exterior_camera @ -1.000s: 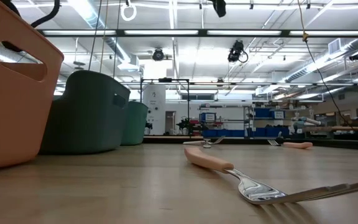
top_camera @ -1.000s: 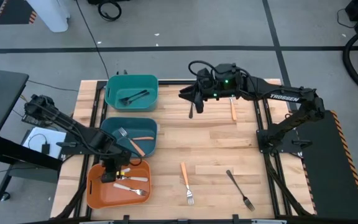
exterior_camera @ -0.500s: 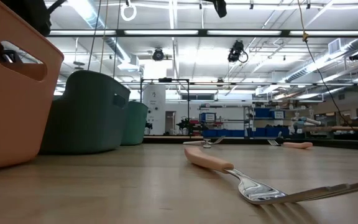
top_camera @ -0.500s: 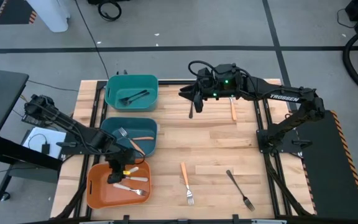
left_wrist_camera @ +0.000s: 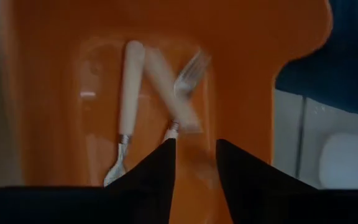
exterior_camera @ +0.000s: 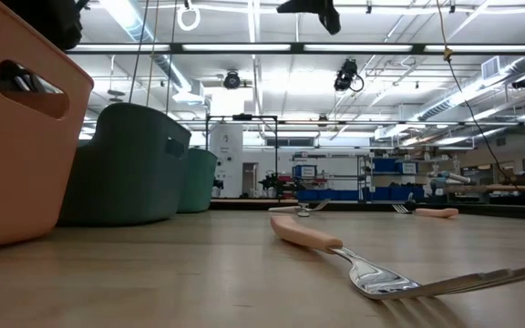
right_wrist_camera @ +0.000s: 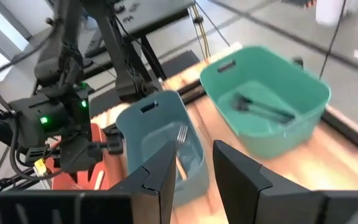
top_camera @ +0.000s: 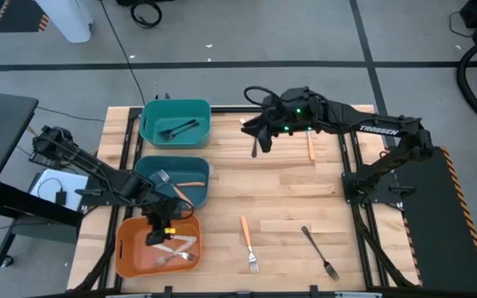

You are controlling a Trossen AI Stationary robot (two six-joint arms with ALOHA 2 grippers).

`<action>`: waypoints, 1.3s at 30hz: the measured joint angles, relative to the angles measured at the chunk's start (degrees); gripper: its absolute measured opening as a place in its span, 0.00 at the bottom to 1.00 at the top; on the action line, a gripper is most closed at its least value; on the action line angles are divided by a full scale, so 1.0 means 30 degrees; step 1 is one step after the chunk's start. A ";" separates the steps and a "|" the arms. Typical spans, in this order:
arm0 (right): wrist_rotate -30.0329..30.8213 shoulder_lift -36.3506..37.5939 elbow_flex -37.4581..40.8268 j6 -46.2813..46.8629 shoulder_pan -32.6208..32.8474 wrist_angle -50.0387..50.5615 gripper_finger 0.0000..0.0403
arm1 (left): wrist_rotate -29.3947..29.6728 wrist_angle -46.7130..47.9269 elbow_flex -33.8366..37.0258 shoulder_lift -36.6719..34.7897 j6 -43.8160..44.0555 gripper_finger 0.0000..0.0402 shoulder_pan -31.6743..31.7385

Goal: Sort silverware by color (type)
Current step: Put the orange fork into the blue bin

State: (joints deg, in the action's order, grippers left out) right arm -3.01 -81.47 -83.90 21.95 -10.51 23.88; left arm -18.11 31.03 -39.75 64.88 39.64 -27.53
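The left gripper's (left_wrist_camera: 193, 163) fingers (left_wrist_camera: 160, 168) stand apart with nothing between them, well above the floor of the orange bin (top_camera: 131, 252). Below them lie cream-handled forks (left_wrist_camera: 129, 93), two crossing each other. The right gripper (right_wrist_camera: 191, 163) hangs above the far middle of the worktop (top_camera: 280, 186); its fingers are apart and hold nothing. Next to the orange bin, the dark teal bin (top_camera: 195, 170) holds a silver fork and an orange-handled piece. The light teal bin (top_camera: 175, 109) at the far side holds black utensils (top_camera: 178, 128). Loose on the worktop lie an orange-handled fork (top_camera: 248, 240), a dark fork (top_camera: 319, 251) near it, and an orange piece (top_camera: 311, 147) near the right arm.
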 joint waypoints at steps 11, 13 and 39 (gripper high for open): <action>0.0707 -0.0007 0.1100 0.5575 0.1410 0.2347 0.28 | 0.0407 0.0087 0.0000 0.0000 0.0063 0.32 0.1463; 0.0780 -0.0007 0.1767 0.6482 0.1849 0.2271 0.28 | 0.0405 0.0108 0.0000 0.0000 0.0059 0.32 0.1822; 0.3385 -0.0015 1.0353 0.6898 -0.6537 0.6280 0.28 | -0.3054 -0.2010 -0.0825 -0.0051 -0.0074 0.32 0.4912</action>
State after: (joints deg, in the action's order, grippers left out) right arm 7.15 -81.52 -52.84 42.64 -30.12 42.71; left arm -27.27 25.00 -42.22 64.73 39.42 -12.80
